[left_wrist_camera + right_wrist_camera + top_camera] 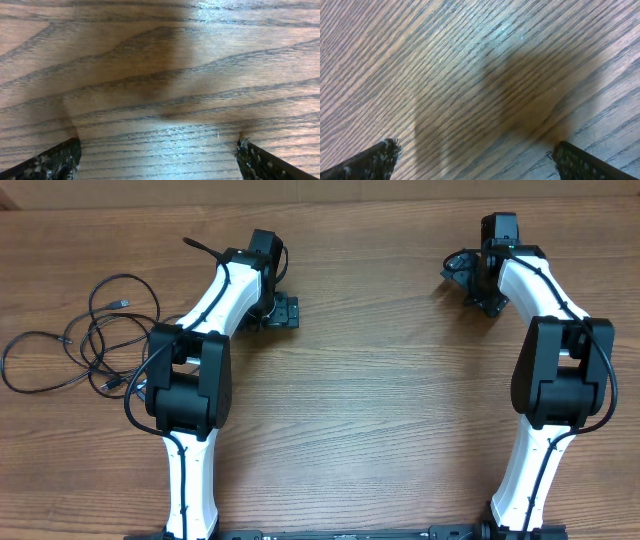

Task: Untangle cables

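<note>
The cables (95,338) are thin black cords lying in loose, overlapping loops on the table's left side, with small plug ends among them. My left gripper (284,312) is to their right, beyond the left arm, low over bare wood. In the left wrist view my left gripper (157,150) is open, with only wood grain between the fingertips (60,160). My right gripper (463,275) is at the far right of the table, well away from the cables. In the right wrist view my right gripper (476,147) is also open over bare wood. Neither wrist view shows the cables.
The left arm's black elbow (190,380) stands right beside the cable bunch, partly over its right edge. The right arm's elbow (562,370) rises on the right side. The wooden table (380,410) runs between the two arms.
</note>
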`<state>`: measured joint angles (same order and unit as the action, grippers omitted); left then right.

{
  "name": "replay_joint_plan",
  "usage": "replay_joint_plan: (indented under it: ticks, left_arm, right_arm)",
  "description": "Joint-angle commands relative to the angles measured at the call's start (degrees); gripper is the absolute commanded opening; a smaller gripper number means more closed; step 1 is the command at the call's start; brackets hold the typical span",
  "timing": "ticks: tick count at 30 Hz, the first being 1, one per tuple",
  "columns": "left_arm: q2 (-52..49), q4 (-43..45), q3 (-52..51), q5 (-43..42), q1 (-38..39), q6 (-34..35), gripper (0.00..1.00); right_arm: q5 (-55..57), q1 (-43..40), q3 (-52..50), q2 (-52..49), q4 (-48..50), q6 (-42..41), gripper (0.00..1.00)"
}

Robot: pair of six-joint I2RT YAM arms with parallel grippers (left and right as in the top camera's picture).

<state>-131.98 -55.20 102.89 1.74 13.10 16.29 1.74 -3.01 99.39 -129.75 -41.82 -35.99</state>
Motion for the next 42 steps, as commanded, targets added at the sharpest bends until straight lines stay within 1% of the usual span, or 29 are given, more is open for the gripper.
replay_joint_plan:
  ticks: [1, 17, 22, 25, 27, 33, 42]
  left_arm:
    - [-6.4, 1.0, -2.2, -3.3, -0.8, -0.9, 1.00]
    - [-6.4, 1.7, -2.2, -3.7, -1.1, -0.9, 1.00]
    - [-4.1, 1.9, -2.2, -3.7, -0.7, -0.9, 1.00]
    - [0.7, 1.9, -2.2, -3.7, -0.1, -0.9, 1.00]
    - [7.1, 1.9, -2.2, -3.7, 0.4, -0.9, 1.00]
    - [19.3, 1.9, -2.2, -3.7, 0.4, -0.9, 1.00]
    - [29.6, 1.9, -2.2, -3.7, 0.4, -0.9, 1.00]
  right_arm:
    - [-0.3, -0.2, -0.9, -1.6, 0.0, -0.2, 1.00]
    - [-0.3, -0.2, -0.9, -1.6, 0.0, -0.2, 1.00]
    - [-0.3, -0.2, -0.9, -1.6, 0.0, -0.2, 1.00]
    - [-0.3, -0.2, -0.9, -1.6, 0.0, -0.2, 1.00]
    - [-0.3, -0.2, -0.9, -1.6, 0.0, -0.2, 1.00]
    - [-0.3, -0.2, -0.9, -1.6, 0.0, -0.2, 1.00]
    - [-0.3, -0.2, -0.9, -1.6, 0.0, -0.2, 1.00]
